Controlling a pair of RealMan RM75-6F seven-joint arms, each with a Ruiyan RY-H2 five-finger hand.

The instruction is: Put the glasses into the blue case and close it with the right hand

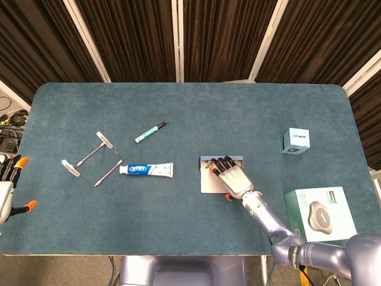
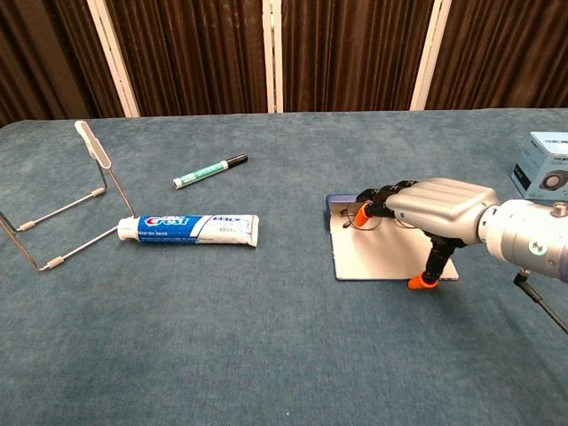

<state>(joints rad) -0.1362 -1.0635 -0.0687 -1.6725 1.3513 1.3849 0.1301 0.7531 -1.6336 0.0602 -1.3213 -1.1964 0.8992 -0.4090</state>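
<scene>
The blue case point(image 1: 208, 184) lies open and flat on the table right of centre, its pale lining point(image 2: 373, 257) facing up. The glasses point(image 2: 362, 217) sit along its far edge, largely covered by my right hand point(image 1: 232, 177). That hand point(image 2: 435, 204) stretches palm down over the case, fingertips at the left lens, thumb pointing down at the case's near edge. It holds nothing. My left hand point(image 1: 7, 186) shows only at the far left edge of the head view, off the table, fingers apart and empty.
A toothpaste tube point(image 1: 146, 170) lies left of the case, with a green marker point(image 1: 150, 131) behind it and a wire stand point(image 1: 89, 159) further left. A small blue box point(image 1: 295, 142) and a white box with a grey device point(image 1: 320, 214) sit at the right.
</scene>
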